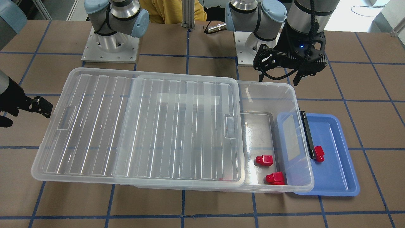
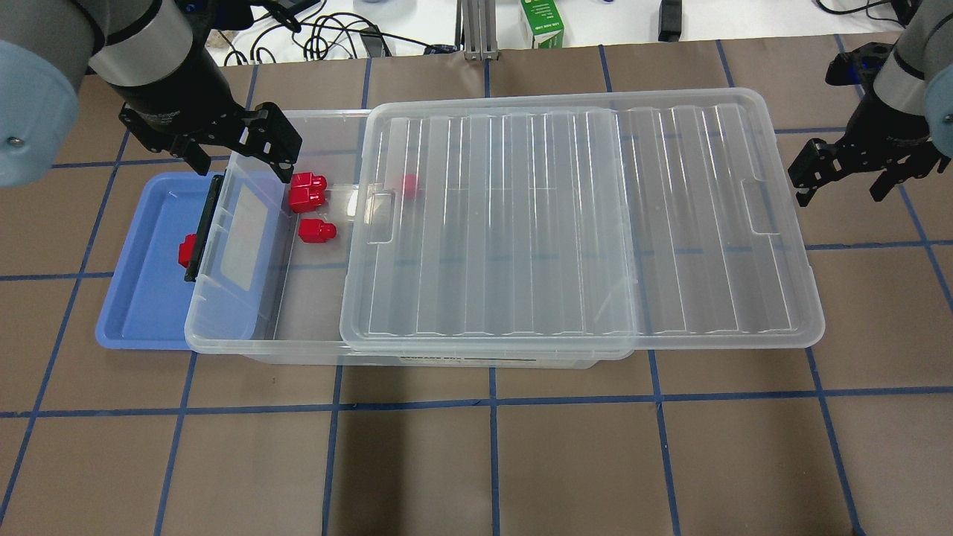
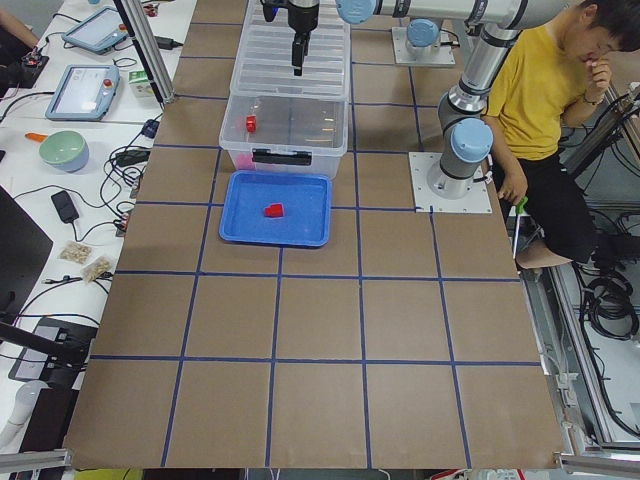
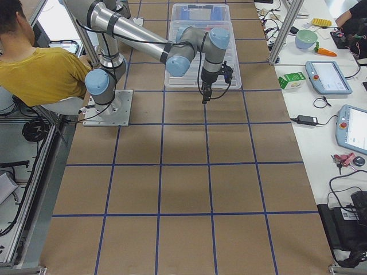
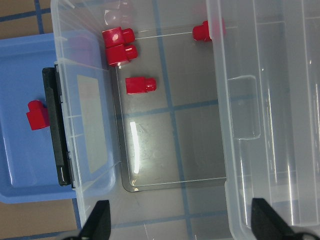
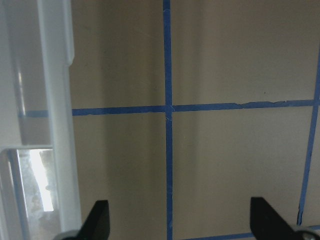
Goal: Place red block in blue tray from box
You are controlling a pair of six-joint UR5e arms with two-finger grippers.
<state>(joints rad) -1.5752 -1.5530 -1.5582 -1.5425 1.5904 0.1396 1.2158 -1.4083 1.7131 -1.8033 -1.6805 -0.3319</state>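
The clear box (image 2: 246, 339) lies across the table. Its ribbed lid (image 2: 581, 223) is slid toward my right, so the left end is open. Three red blocks (image 2: 317, 231) lie in the open end, two of them touching (image 2: 307, 191), and one more shows under the lid (image 2: 408, 184). Another red block (image 2: 186, 250) lies in the blue tray (image 2: 138, 313), which sits against the box's latch end (image 1: 308, 136). My left gripper (image 2: 240, 160) is open and empty above the far rim of the open end (image 5: 181, 225). My right gripper (image 2: 841, 193) is open and empty beside the lid's right end.
A green carton (image 2: 542, 22) and cables lie beyond the table's far edge. The arm bases (image 1: 109, 47) stand on the robot's side. A person in a yellow shirt (image 3: 545, 110) sits by the bases. Brown table with blue tape lines (image 2: 491, 402) lies in front of the box.
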